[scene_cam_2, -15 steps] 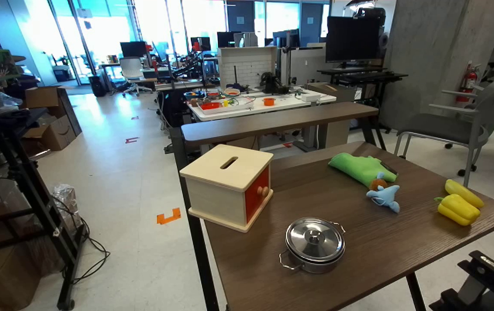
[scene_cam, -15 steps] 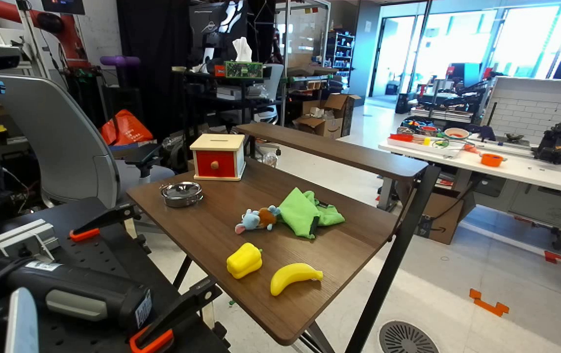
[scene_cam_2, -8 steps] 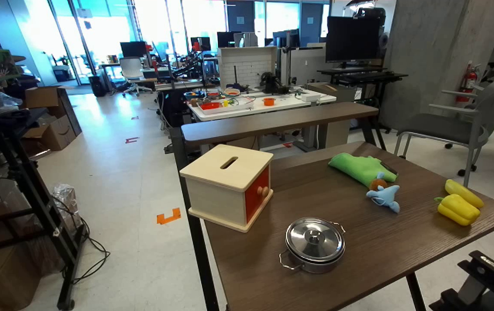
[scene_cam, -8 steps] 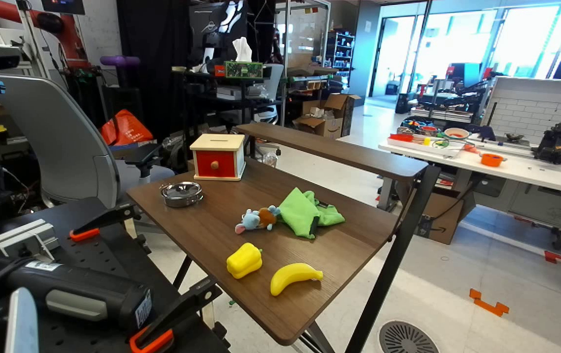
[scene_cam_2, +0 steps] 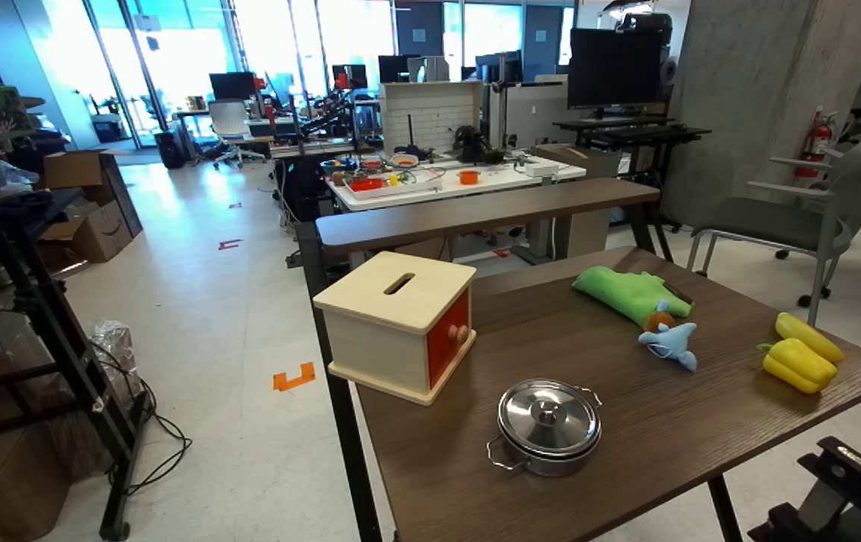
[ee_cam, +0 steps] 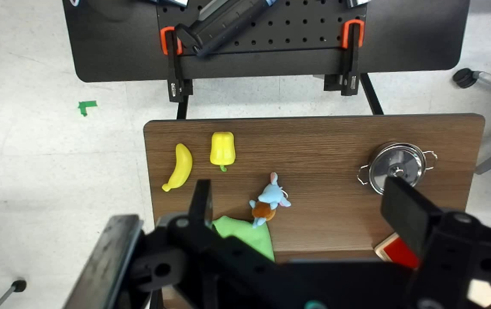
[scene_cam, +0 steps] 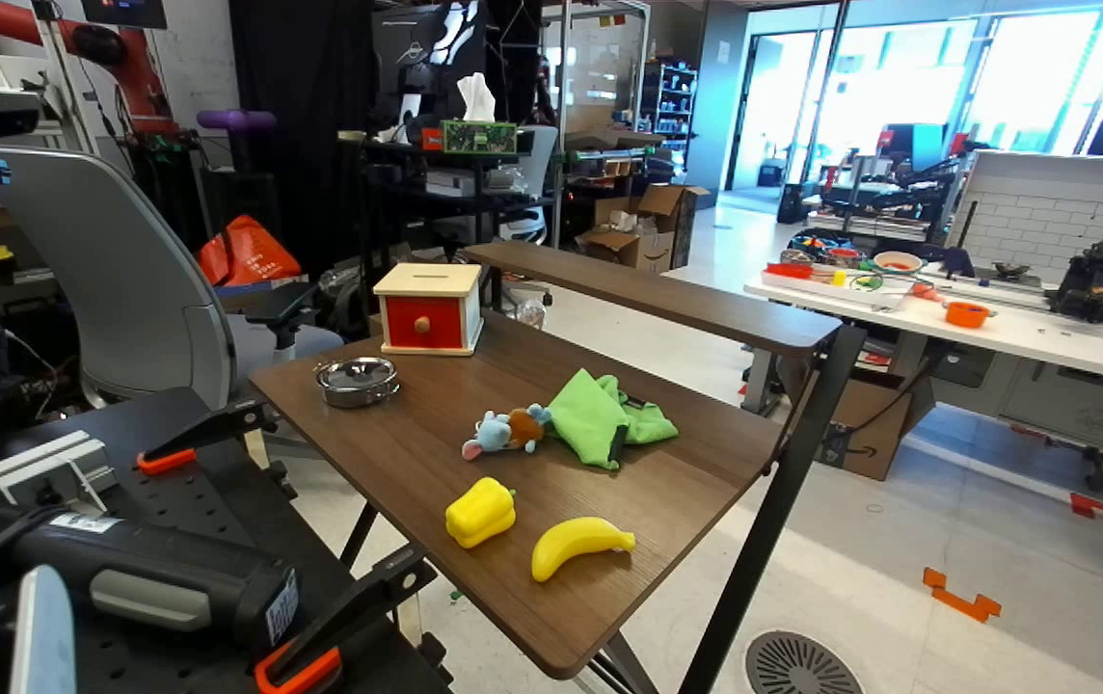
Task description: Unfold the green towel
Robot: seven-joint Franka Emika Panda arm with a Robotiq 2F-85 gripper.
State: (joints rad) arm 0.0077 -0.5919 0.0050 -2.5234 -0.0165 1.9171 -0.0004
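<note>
The green towel lies crumpled and folded over itself on the brown table, with dark patches at its edges. It also shows in an exterior view. In the wrist view only one corner of the towel shows; the rest is hidden behind the gripper. My gripper is wide open with nothing between its fingers, high above the table. Neither exterior view shows the gripper. A blue and brown plush toy lies against the towel's edge, touching it.
A yellow pepper and a banana lie near one table end. A lidded metal pot and a wooden box with a red drawer front stand toward the other end. A raised shelf runs along the table's long edge.
</note>
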